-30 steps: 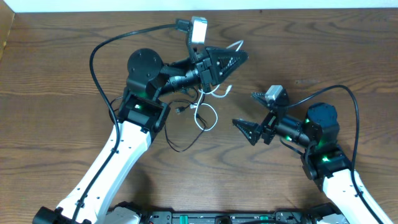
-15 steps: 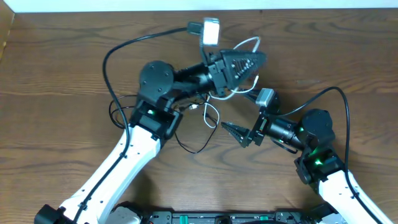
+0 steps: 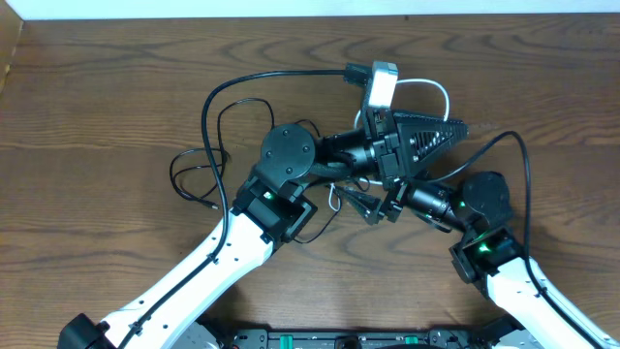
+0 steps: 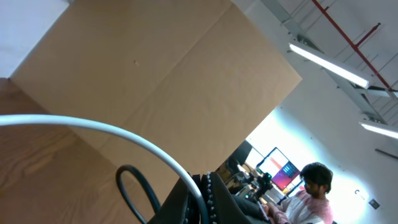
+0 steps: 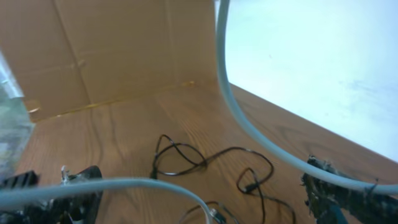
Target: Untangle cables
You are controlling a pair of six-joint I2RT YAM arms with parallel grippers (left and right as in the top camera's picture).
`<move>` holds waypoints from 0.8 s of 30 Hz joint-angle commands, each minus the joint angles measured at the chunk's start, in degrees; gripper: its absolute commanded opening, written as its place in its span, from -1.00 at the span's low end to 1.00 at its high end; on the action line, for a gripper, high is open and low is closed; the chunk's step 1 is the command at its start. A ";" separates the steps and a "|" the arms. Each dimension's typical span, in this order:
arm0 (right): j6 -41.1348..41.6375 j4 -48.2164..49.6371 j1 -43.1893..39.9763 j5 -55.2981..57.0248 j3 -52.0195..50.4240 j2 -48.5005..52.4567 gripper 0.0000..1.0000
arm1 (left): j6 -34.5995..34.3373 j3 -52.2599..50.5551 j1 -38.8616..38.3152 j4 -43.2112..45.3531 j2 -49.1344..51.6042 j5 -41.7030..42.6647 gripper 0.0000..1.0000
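My left gripper points right above the table's middle and is shut on the white cable, which arcs up behind it. In the left wrist view the white cable runs down into the closed gripper. My right gripper is open, pointing left beneath the left arm. In the right wrist view its fingers stand wide apart, with the white cable hanging across the gripper. The black cable lies in thin loops on the table; overhead, the black cable is at the left.
The table is brown wood. A cardboard wall stands at the table's left edge. A thick black arm wire arcs over the left arm. The two arms cross closely at the table's middle.
My left gripper has swung right and lifted the white cable along. My right gripper has moved left, under the left arm. The black cable now lies apart at the left.
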 commanded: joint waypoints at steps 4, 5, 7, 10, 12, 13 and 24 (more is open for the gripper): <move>0.46 3.56 1.97 0.70 0.24 3.19 0.03 | 4.37 0.72 -0.37 0.00 -0.42 -2.16 -0.85; 0.46 3.41 1.95 0.72 0.24 3.30 -0.28 | 5.09 0.72 -0.37 -0.59 -0.42 -2.14 -0.85; 0.46 2.75 1.90 0.72 0.24 3.32 -0.67 | 7.85 0.72 -0.31 -2.97 -0.42 -2.19 -0.85; 0.46 0.96 1.90 0.72 0.24 3.32 -0.83 | 14.21 0.72 -0.17 -8.46 -0.42 -2.23 -0.85; 0.46 -1.66 1.90 0.70 0.24 3.32 -0.85 | 18.08 0.72 0.50 -12.90 -0.42 -2.27 -0.85; 0.48 -3.61 1.90 0.70 0.24 3.32 -0.87 | 19.91 0.72 1.29 -15.34 -0.42 -2.27 -0.85; 0.44 -20.02 1.90 0.70 0.24 3.32 -0.98 | 28.65 0.72 14.84 -35.65 -0.42 -6.40 -0.75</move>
